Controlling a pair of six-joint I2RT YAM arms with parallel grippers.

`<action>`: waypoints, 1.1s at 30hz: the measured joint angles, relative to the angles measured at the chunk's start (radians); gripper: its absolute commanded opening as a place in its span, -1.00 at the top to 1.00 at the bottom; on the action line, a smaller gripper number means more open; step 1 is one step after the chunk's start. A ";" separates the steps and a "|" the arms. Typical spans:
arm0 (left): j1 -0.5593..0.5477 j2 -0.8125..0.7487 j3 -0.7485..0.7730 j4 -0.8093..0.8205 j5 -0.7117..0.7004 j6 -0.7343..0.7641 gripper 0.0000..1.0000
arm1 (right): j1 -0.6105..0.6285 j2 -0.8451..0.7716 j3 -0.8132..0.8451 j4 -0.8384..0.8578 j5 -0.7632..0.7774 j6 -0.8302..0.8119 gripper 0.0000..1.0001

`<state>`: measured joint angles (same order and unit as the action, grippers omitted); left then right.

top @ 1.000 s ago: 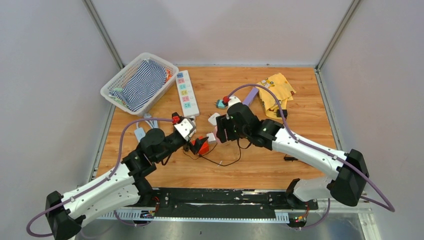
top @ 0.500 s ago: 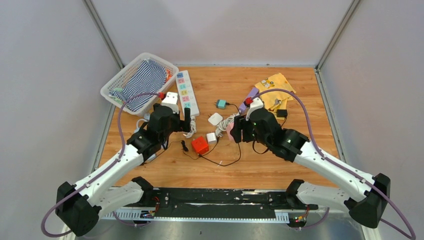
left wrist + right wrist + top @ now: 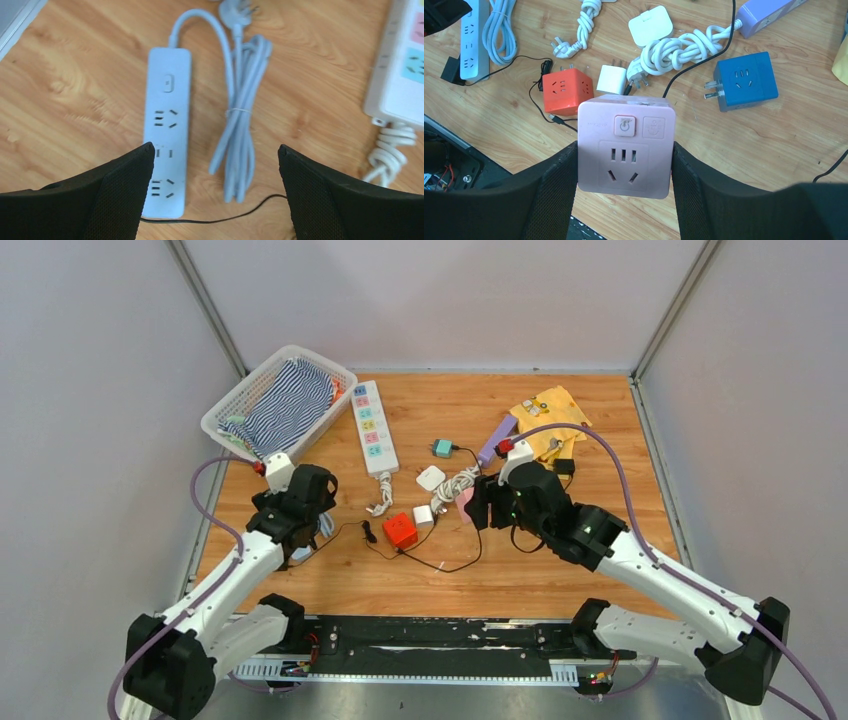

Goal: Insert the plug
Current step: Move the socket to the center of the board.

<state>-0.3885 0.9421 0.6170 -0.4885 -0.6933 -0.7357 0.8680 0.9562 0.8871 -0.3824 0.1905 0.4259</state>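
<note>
Pink socket adapter [image 3: 625, 145]: held over the wooden table [image 3: 450, 400] near its middle; socket face turned to the wrist camera
Right gripper [image 3: 624, 150]: closed on the adapter's two sides
Left gripper [image 3: 215, 150]: jaws wide apart, holding nothing; over a pale blue power strip [image 3: 167, 130] at the table's left
Pale blue power strip: lying flat; tied cord [image 3: 240, 145] just beside it; its plug [image 3: 239, 9] loose on the wood
Nearby: red cube socket [image 3: 566, 90]; blue adapter [image 3: 744, 80]

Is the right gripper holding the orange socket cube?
No, the right gripper is shut on the pink socket cube, while the orange socket cube lies on the table beyond it.
</note>
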 measured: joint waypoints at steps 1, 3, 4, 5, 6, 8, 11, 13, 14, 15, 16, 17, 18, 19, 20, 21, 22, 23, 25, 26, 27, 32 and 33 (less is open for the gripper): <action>0.016 0.009 -0.006 -0.012 -0.007 -0.024 -0.85 | 0.000 -0.002 0.000 0.000 -0.002 0.000 0.66; 0.043 0.028 -0.011 -0.031 -0.017 -0.065 -0.84 | 0.000 -0.003 0.000 0.000 -0.006 0.000 0.66; 0.055 0.042 -0.011 -0.039 -0.025 -0.089 -0.84 | 0.000 -0.004 0.000 0.000 -0.007 0.000 0.66; 0.064 0.055 -0.012 -0.047 -0.031 -0.111 -0.84 | 0.000 -0.004 0.000 0.000 -0.007 0.000 0.66; 0.074 0.073 -0.012 -0.056 -0.037 -0.137 -0.83 | 0.000 -0.004 0.000 0.000 -0.008 0.000 0.66; 0.084 0.098 -0.016 -0.065 -0.045 -0.174 -0.82 | 0.000 -0.004 0.000 0.000 -0.008 -0.001 0.66; 0.103 0.123 -0.034 -0.076 -0.046 -0.230 -0.75 | 0.000 -0.005 0.000 0.000 -0.008 -0.002 0.65; 0.114 0.130 -0.044 -0.082 -0.045 -0.261 -0.73 | 0.000 -0.005 0.000 0.000 -0.008 -0.004 0.65; 0.119 0.134 -0.049 -0.084 -0.044 -0.276 -0.72 | 0.000 -0.005 0.000 0.000 -0.008 -0.004 0.65; 0.125 0.137 -0.053 -0.085 -0.043 -0.288 -0.70 | 0.000 -0.005 0.000 0.000 -0.008 -0.005 0.65; 0.131 0.139 -0.056 -0.087 -0.043 -0.299 -0.68 | 0.000 -0.005 0.000 0.000 -0.008 -0.005 0.65; 0.138 0.142 -0.058 -0.089 -0.043 -0.311 -0.65 | 0.000 -0.005 0.000 0.000 -0.008 -0.005 0.65; 0.145 0.145 -0.061 -0.089 -0.043 -0.321 -0.61 | 0.000 -0.005 0.000 0.000 -0.008 -0.005 0.65; 0.151 0.148 -0.062 -0.090 -0.042 -0.330 -0.58 | 0.000 -0.005 0.000 0.000 -0.008 -0.005 0.65; 0.156 0.151 -0.064 -0.089 -0.041 -0.337 -0.56 | 0.000 -0.005 0.000 0.000 -0.008 -0.005 0.65; 0.162 0.155 -0.066 -0.088 -0.039 -0.342 -0.54 | 0.000 -0.005 0.000 0.000 -0.008 -0.005 0.65; 0.167 0.159 -0.070 -0.084 -0.035 -0.344 -0.52 | 0.000 -0.005 0.000 0.000 -0.008 -0.005 0.65; 0.171 0.164 -0.075 -0.077 -0.030 -0.346 -0.52 | 0.000 -0.005 0.000 0.000 -0.008 -0.005 0.65; 0.175 0.174 -0.082 -0.064 -0.020 -0.346 -0.51 | 0.000 -0.005 0.000 0.000 -0.008 -0.005 0.65; 0.176 0.182 -0.084 -0.058 -0.014 -0.346 -0.52 | 0.000 -0.005 0.000 0.000 -0.008 -0.005 0.65; 0.177 0.188 -0.085 -0.053 -0.010 -0.346 -0.51 | 0.000 -0.005 0.000 0.000 -0.008 -0.005 0.65; 0.177 0.222 -0.086 -0.024 0.011 -0.346 -0.55 | 0.000 -0.010 0.000 0.000 -0.008 -0.005 0.65; 0.177 0.232 -0.086 -0.017 0.013 -0.346 -0.55 | 0.000 -0.013 0.000 0.000 -0.008 -0.005 0.64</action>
<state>-0.2115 1.1740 0.5308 -0.5053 -0.6804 -1.0817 0.8680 0.9436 0.8867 -0.3820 0.1829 0.4210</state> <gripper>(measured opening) 0.771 0.642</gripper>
